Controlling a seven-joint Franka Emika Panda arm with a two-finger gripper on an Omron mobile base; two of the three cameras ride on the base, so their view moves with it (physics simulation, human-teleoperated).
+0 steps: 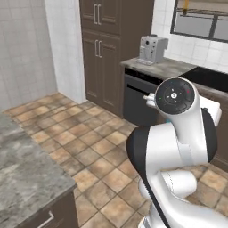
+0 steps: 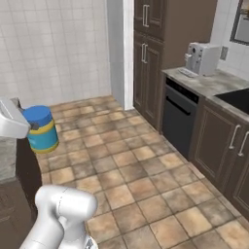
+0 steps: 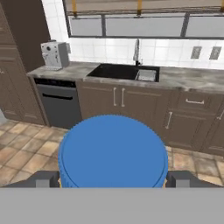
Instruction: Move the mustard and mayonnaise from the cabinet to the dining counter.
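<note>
Mayonnaise (image 2: 41, 129), the squat jar with the blue lid and blue and yellow label, sits upright between the fingers of the gripper (image 3: 113, 178), which is closed on its sides with jaws spread wide; in the hand view the blue lid lies between the two dark fingertips (image 3: 43, 178). In the right base view the jar hangs in the air above the tiled floor (image 2: 131, 165), just beside the edge of a grey marble top at the picture's left margin, with the white hand above and to its left.

Taking the coffee machine (image 1: 152, 48) as the landmark: it stands on a marble worktop (image 1: 164, 67), a dark dishwasher front (image 1: 136, 95) sits directly below it, and a tall dark brown cabinet (image 1: 104, 49) with silver bar handles rises just to its left, doors shut. Open floor separates this run of units from the jar; nothing stands between them.

The hand view adds what lies to the machine's right: a black sink (image 3: 122, 72) with a tap, a window above it, and brown drawer fronts under the worktop. The left base view alone shows a broad marble counter top (image 1: 24, 164) well across the floor from the machine, and the arm's white elbow blocks the jar there.
</note>
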